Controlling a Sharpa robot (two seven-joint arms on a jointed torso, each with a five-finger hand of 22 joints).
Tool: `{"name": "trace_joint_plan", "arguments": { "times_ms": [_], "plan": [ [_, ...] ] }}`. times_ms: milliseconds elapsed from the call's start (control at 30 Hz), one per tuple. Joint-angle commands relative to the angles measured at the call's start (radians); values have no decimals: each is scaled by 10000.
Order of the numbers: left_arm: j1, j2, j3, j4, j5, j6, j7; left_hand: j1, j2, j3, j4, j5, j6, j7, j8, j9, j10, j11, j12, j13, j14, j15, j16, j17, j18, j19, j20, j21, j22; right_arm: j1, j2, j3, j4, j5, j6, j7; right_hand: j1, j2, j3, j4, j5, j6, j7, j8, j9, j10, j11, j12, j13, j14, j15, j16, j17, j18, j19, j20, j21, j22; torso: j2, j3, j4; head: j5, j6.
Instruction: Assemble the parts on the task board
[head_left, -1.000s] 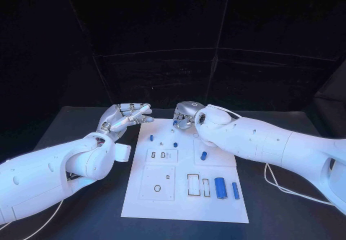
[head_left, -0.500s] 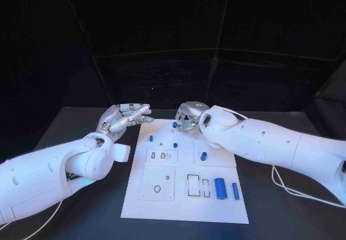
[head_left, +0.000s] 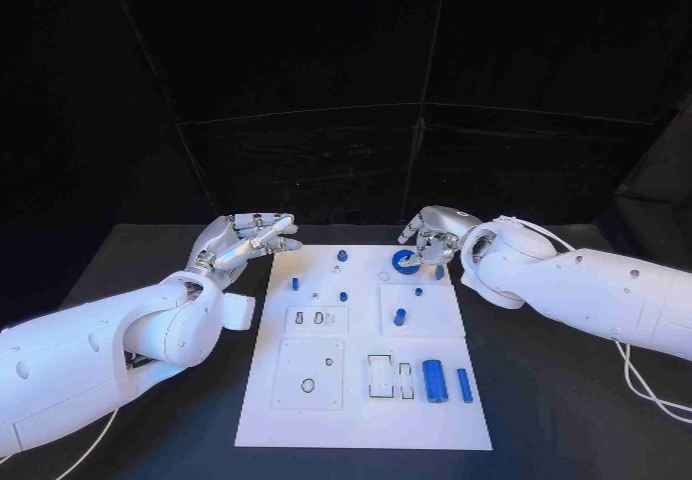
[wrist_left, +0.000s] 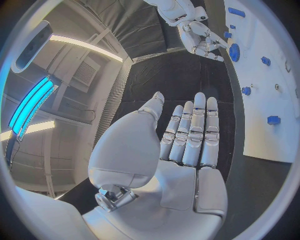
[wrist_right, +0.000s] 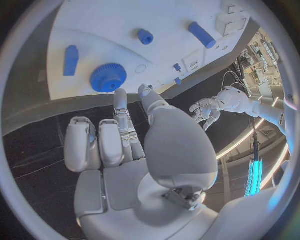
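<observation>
The white task board (head_left: 361, 420) lies in the middle of the black table. A blue gear (head_left: 405, 262) lies flat near the board's far edge, and it also appears in the wrist views (wrist_right: 108, 77) (wrist_left: 235, 51). My right hand (head_left: 433, 235) hovers just beyond and to the right of the gear, its fingertips (wrist_right: 120, 95) close to the gear, holding nothing. My left hand (head_left: 242, 238) is held above the table off the board's far left corner with fingers stretched out together (wrist_left: 187, 135) and empty. Several small blue pegs (head_left: 345, 295) stand on the board.
A thick blue cylinder (head_left: 434, 380) and a thin blue rod (head_left: 464, 384) lie near the board's front right. Rectangular recesses (head_left: 384, 374) sit beside them. A white cable (head_left: 635, 385) trails on the table under my right arm.
My right hand has drawn back to the right from over the board's far edge, and the blue gear it covered now lies uncovered on the board. The left hand has barely moved.
</observation>
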Motion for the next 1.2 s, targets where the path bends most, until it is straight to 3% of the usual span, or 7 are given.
{"name": "trace_joint_plan", "arguments": {
  "times_ms": [33, 267, 367, 700, 1100, 1133, 1200],
  "plan": [
    [19, 35, 9, -20, -40, 171, 47, -85, 43, 18, -73, 41, 94, 14, -41, -3, 51, 40, -53, -2, -8, 50, -69, 16, 150, 44, 45, -47, -17, 16, -195, 13, 129, 735, 401, -261, 340, 155, -702, 419, 91, -183, 42, 91, 8, -541, 18, 1110, 1268, 355, -65, 282, 424, -197, 153, 59, 124, 232, 6, 27, -64, -28, 41],
    [17, 109, 9, -95, -40, 210, 42, -88, 50, 17, -80, 41, 109, 9, -40, -1, 68, 34, -53, 0, 0, 47, -73, 21, 152, 48, 44, -50, -20, 12, -348, 13, 18, 800, 523, -562, 1009, 300, -1603, 1329, 109, -402, 133, 233, 27, -1261, 106, 3009, 3534, 418, 34, 687, 1058, -267, 382, 125, 314, 655, 14, 16, -29, -49, 20],
    [16, 127, 9, -122, -40, 217, 44, -88, 50, 17, -80, 41, 109, 9, -40, -1, 68, 34, -53, 0, 0, 47, -73, 21, 152, 48, 44, -50, -20, 11, -273, 12, -103, 780, 579, -592, 1158, 325, -1701, 1487, 118, -456, 147, 256, 25, -1224, 126, 3564, 4175, 436, 52, 776, 1215, -278, 419, 140, 344, 726, 16, 11, -24, -52, 25],
    [14, 166, 8, -193, -40, 234, 38, -88, 50, 17, -80, 41, 109, 9, -40, -1, 68, 34, -53, 0, 0, 47, -73, 21, 152, 48, 44, -50, -20, 4, 91, 10, -467, 568, 902, -662, 1469, 468, -1802, 1655, 365, -406, 141, 390, 49, -750, 127, 5369, 6093, 536, 62, 1121, 1885, -335, 589, 158, 466, 1010, 12, -6, -13, -51, -44],
    [14, 166, 8, -194, -40, 235, 37, -88, 50, 17, -80, 41, 109, 9, -40, -1, 68, 34, -53, 0, 0, 47, -73, 21, 152, 48, 44, -50, -20, 4, 98, 10, -472, 558, 914, -669, 1471, 469, -1809, 1660, 376, -406, 141, 394, 49, -735, 128, 5429, 6156, 541, 63, 1138, 1919, -338, 598, 158, 472, 1025, 13, -7, -13, -50, -45],
    [14, 170, 8, -197, -40, 238, 37, -90, 56, 16, -90, 41, 119, 5, -42, -1, 81, 30, -55, 1, 6, 43, -79, 27, 153, 52, 43, -54, -24, 2, 139, 10, -498, 499, 977, -709, 1507, 670, -2102, 1675, 429, -263, 172, 577, 41, 691, 186, 9329, 10106, 713, 136, 1729, 3135, -512, 1124, 225, 813, 1844, 14, -4, -15, -40, -71],
    [14, 181, 8, -210, -40, 250, 29, -90, 56, 16, -90, 41, 119, 5, -42, -1, 81, 30, -55, 1, 6, 43, -79, 27, 153, 52, 43, -54, -24, -4, 280, 10, -602, 299, 1081, -862, 1513, 694, -2116, 1658, 423, -251, 175, 586, 39, 760, 192, 9498, 10279, 724, 143, 1759, 3203, -524, 1160, 232, 835, 1899, 13, -2, -20, -35, -82]
  ]
}}
